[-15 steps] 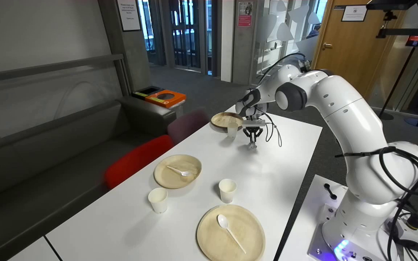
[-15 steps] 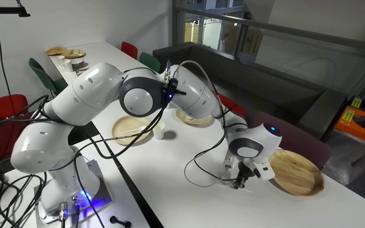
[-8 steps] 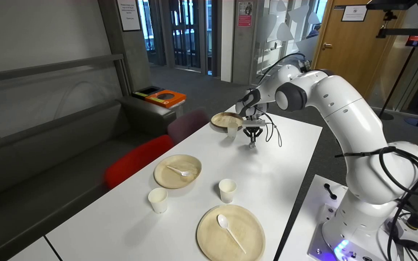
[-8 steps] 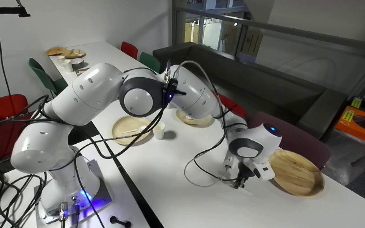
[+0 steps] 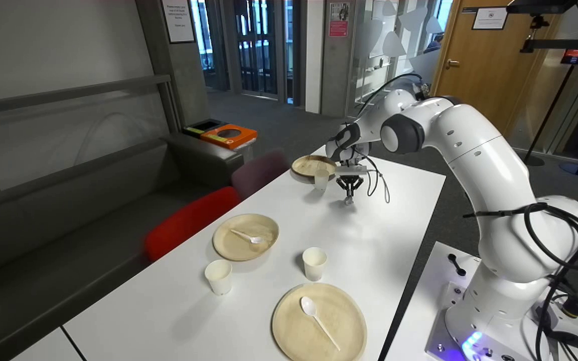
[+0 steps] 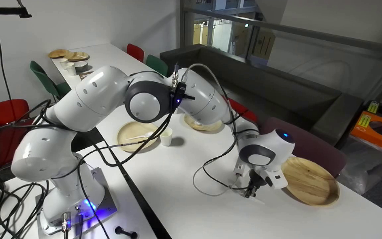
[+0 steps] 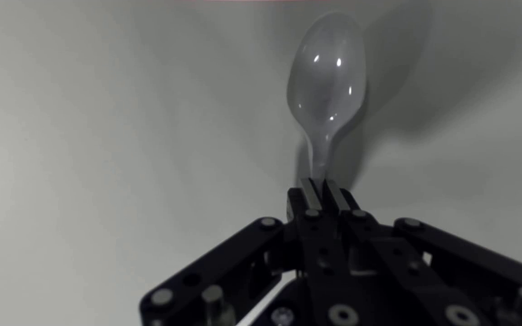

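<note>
My gripper [image 5: 349, 190] points down at the far part of the white table in an exterior view, and low over the table in an exterior view [image 6: 250, 193]. In the wrist view the fingers [image 7: 321, 186] are closed on the handle of a white plastic spoon [image 7: 326, 81]. Its bowl points away from the fingers, with shadow around it on the table. The spoon's bowl [image 5: 348, 200] shows just beyond the fingertips; part of it [image 6: 256, 200] also shows thinly beside them. A white cup [image 5: 321, 179] and a wooden plate [image 5: 311, 163] stand close to the gripper; the plate shows in both exterior views [image 6: 310, 181].
Nearer on the table [image 5: 379, 220] are two plates with spoons, a middle one [image 5: 229, 246] and a near one [image 5: 291, 326], and two white cups [image 5: 219, 277] [image 5: 314, 264]. Cables hang from the arm near the table. Red [image 5: 193, 218] and purple chairs line one edge.
The spoon has shifted slightly at the fingertips since one second ago. The arm shows no clear movement, and the plates and cups stay in place.
</note>
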Controlling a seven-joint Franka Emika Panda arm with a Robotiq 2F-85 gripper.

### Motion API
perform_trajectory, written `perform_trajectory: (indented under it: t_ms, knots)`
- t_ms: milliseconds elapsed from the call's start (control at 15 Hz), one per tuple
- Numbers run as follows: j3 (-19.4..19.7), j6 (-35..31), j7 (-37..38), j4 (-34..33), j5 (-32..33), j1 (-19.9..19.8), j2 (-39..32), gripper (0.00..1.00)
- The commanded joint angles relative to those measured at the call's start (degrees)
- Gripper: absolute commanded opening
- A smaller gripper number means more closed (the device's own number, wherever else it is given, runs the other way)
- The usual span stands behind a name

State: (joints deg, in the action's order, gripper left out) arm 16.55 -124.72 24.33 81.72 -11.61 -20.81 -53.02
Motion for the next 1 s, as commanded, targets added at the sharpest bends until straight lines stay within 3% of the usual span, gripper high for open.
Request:
perform_trajectory:
  t_ms: [0,933]
  knots:
    - [0.2,0.9,1.1,-0.3,0.0,0.1,0.4,0.05]
    - [0.2,2.2,0.5,-1.8,-0.5,-1.0,3.0,0.06]
